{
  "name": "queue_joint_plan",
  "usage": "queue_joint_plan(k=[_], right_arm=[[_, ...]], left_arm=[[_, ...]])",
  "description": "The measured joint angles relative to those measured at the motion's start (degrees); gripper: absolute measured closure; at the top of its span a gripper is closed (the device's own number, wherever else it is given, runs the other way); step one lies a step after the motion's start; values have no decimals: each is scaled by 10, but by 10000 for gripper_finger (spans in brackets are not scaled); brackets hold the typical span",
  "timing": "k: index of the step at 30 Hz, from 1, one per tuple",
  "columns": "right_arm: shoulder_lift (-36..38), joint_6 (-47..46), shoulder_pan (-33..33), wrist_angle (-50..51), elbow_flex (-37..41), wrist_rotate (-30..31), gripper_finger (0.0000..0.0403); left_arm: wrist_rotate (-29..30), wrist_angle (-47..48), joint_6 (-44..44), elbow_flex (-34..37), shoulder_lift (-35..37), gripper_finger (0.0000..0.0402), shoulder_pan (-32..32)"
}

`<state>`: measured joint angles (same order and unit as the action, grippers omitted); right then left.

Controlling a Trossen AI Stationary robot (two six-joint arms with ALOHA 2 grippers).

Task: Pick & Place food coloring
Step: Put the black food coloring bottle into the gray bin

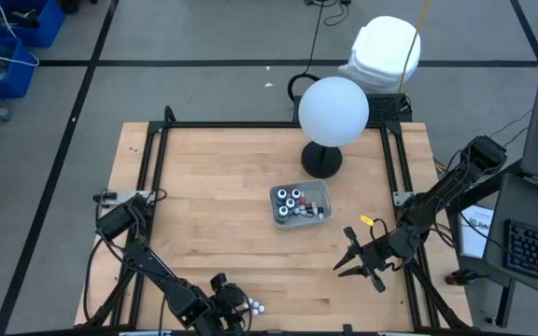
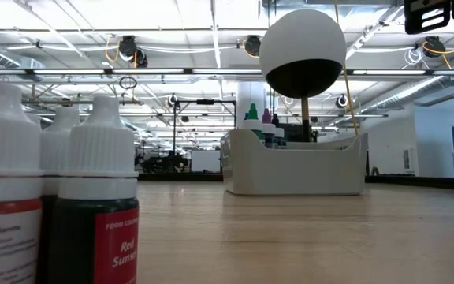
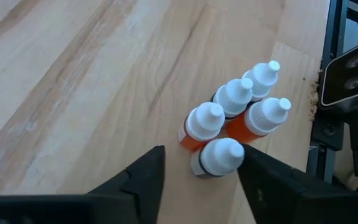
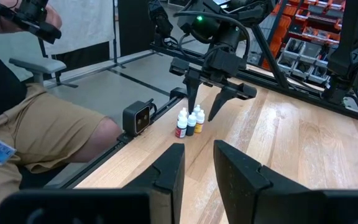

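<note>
Left hand [image 3: 199, 171] spread, straddling nearest of five food coloring bottles [image 3: 234, 118] at desk [image 1: 222, 187] edge. Right hand [image 1: 355, 260] idle mid-desk, fingers slightly parted, empty.

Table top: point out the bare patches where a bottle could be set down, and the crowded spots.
Free: the broad wood between the table's left edge and the tray, and the strip between the tray and the right gripper. Crowded: the near edge, where the left gripper straddles the clustered food coloring bottles, and around the lamp base.
</note>
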<state>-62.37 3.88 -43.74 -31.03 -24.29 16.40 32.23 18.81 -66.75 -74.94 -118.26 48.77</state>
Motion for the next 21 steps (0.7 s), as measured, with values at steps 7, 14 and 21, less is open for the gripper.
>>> queue_joint_plan(k=[7, 14, 21], right_arm=[[0, 0, 0, 0, 0, 0, 326], [0, 0, 0, 0, 0, 0, 326], [0, 0, 0, 0, 0, 0, 326]], left_arm=[[-11, -11, 20, 0, 0, 285, 0], [-12, -26, 61, 0, 0, 327, 0], [-46, -26, 66, -1, 1, 325, 2]])
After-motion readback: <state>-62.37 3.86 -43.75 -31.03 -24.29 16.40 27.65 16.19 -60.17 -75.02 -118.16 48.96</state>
